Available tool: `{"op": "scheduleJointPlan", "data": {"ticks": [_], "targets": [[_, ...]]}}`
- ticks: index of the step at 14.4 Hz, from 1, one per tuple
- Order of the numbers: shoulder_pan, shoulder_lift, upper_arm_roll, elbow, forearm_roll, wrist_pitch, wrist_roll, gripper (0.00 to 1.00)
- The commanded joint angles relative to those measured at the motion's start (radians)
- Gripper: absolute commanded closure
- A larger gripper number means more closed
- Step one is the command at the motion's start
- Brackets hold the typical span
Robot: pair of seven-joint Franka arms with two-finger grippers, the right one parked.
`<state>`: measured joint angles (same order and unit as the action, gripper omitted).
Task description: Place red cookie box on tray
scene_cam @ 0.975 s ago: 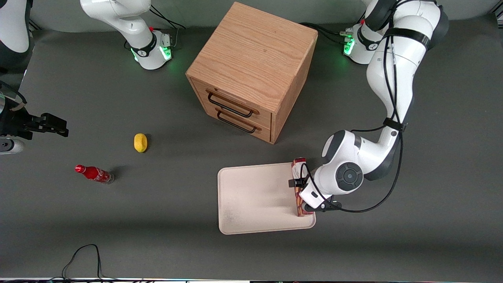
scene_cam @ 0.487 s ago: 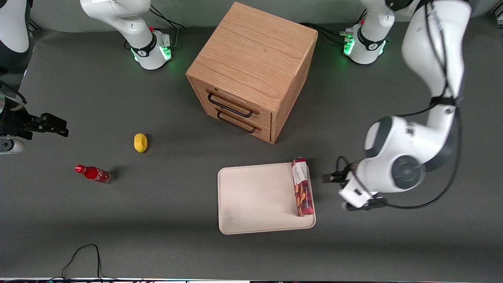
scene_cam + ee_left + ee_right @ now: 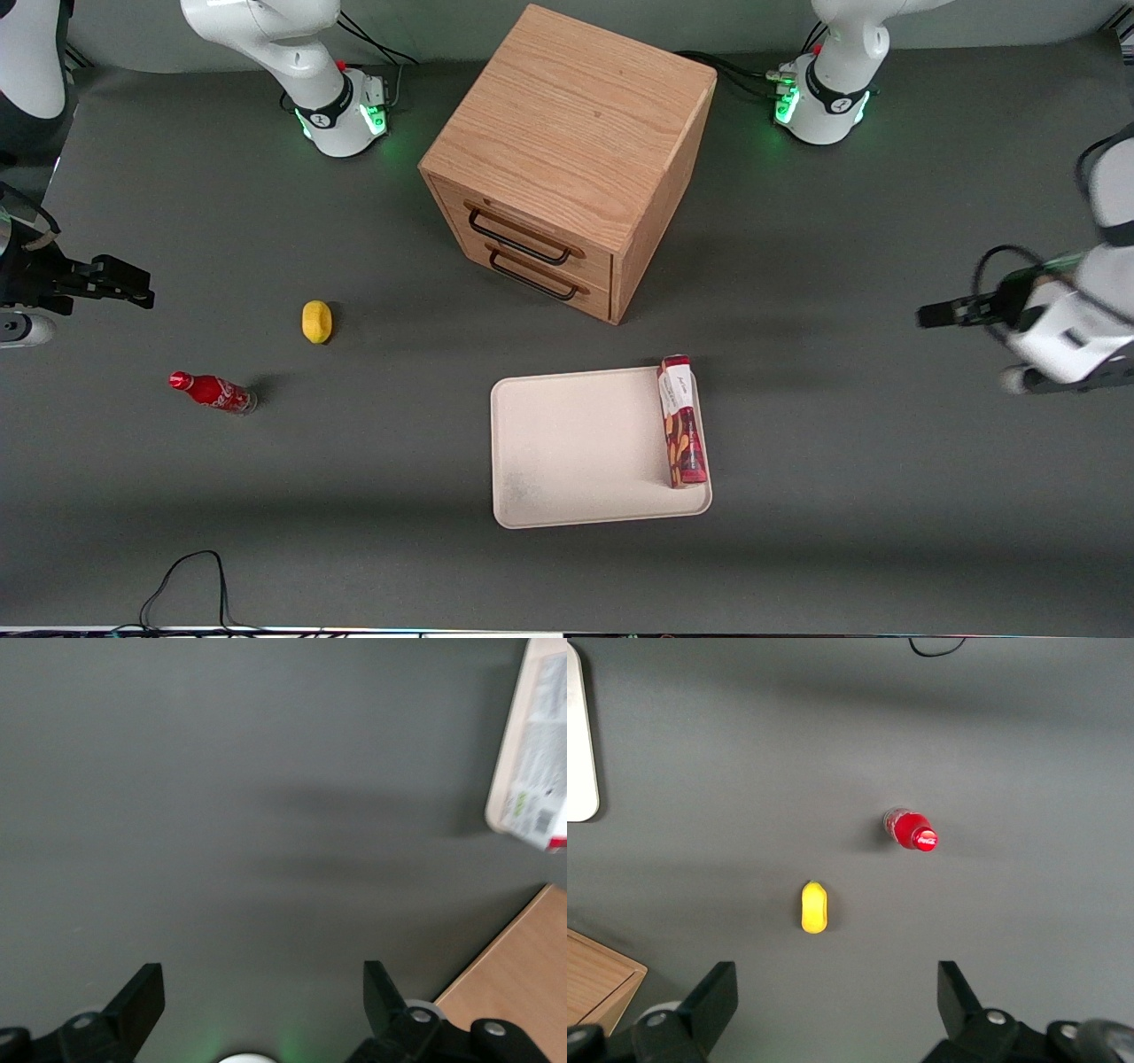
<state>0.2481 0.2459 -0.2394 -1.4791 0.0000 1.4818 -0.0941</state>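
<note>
Red cookie box: lies flat on the tray, along the edge toward the working arm's end, white label end nearest the cabinet; lower centre of the front view.
Tray: on the bench, nearer the front camera than the wooden drawer cabinet.
Gripper: far right edge of the front view, well apart from the tray, apparently raised off the bench; jaws spread wide with nothing between them.
Others: lemon and red soda bottle, toward the parked arm's end.
</note>
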Motion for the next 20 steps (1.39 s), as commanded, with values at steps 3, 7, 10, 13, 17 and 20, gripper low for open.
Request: {"op": "scheduleJointPlan", "data": {"ticks": [3, 7, 10, 13, 17, 20], "targets": [[0.086, -0.169, -0.009, -0.119, 0.052, -0.012, 0.07, 0.0], [0.024, -0.218, 0.027, -0.119, 0.063, -0.028, 0.056, 0.0], [-0.252, -0.221, 0.306, -0.121, 0.035, -0.018, 0.037, 0.0], [-0.266, -0.214, 0.316, -0.112, 0.023, -0.031, 0.037, 0.0], [-0.311, -0.212, 0.325, -0.103, 0.031, -0.046, 0.014, 0.0], [-0.311, -0.212, 0.325, -0.09, 0.031, -0.064, 0.017, 0.0]]}}
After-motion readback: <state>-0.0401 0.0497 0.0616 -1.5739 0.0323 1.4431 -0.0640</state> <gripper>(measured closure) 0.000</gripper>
